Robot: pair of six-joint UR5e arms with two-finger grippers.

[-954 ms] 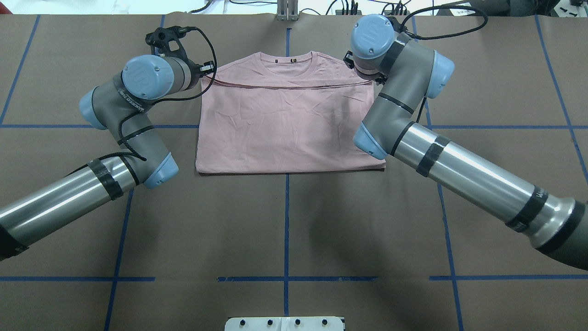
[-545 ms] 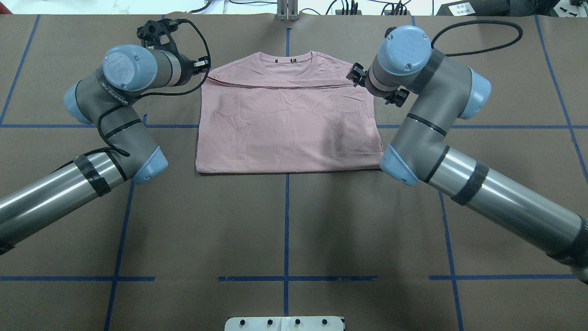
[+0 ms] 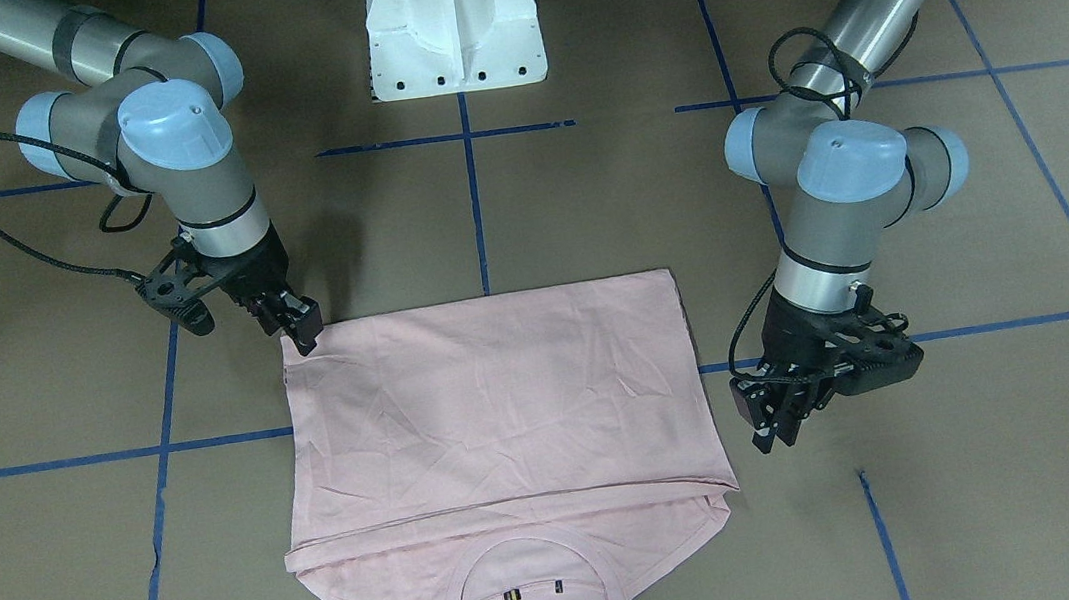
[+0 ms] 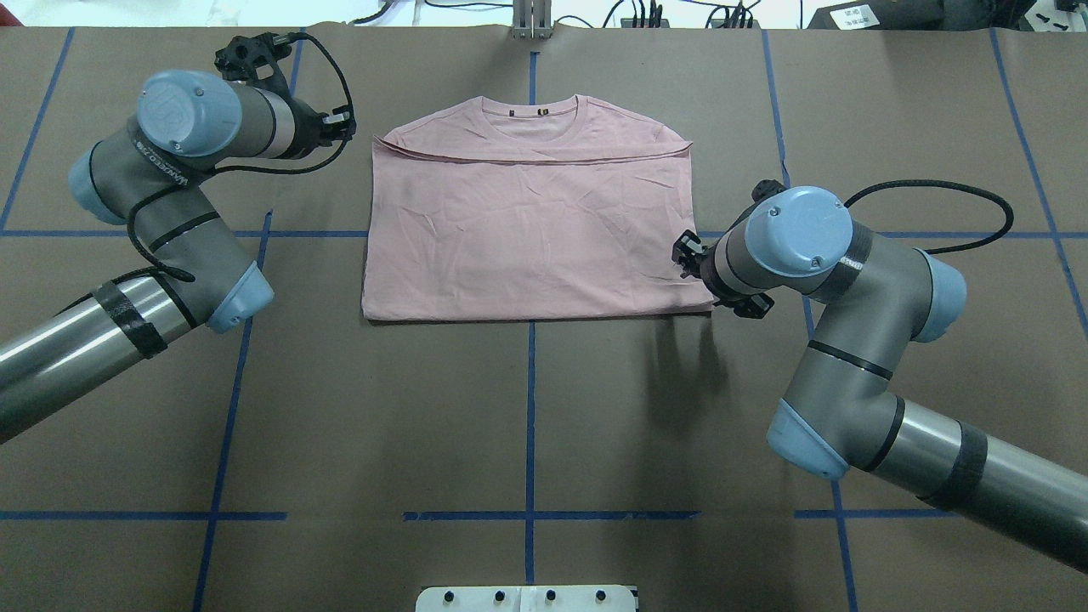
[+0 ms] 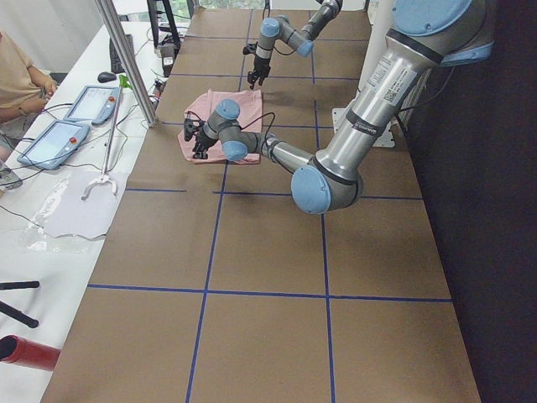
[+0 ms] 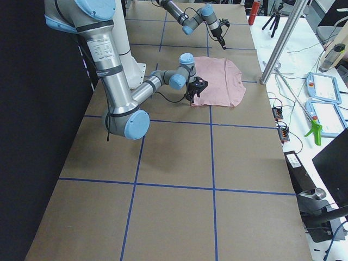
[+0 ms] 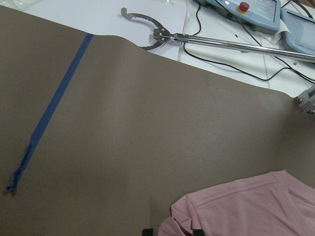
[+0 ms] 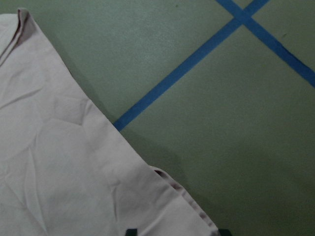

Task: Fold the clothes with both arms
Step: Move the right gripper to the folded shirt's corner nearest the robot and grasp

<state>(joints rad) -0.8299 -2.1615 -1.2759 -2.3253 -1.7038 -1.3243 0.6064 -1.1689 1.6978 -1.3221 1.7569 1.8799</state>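
White lettering along left arm (image 4: 161, 166) wrist link: too small to read surely. Print on its silver tube, left side view: illegible. T-shirt (image 4: 527, 229) neck tags (image 3: 511, 597): nothing legible.

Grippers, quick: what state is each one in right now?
Left gripper: open, holding nothing, just off the T-shirt's side edge.
Right gripper: open, holding nothing, at the T-shirt's corner.

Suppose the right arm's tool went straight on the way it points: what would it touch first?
Most likely the pink T-shirt, near its corner: the right tool points down at that edge, open. Its height above the cloth is unclear.
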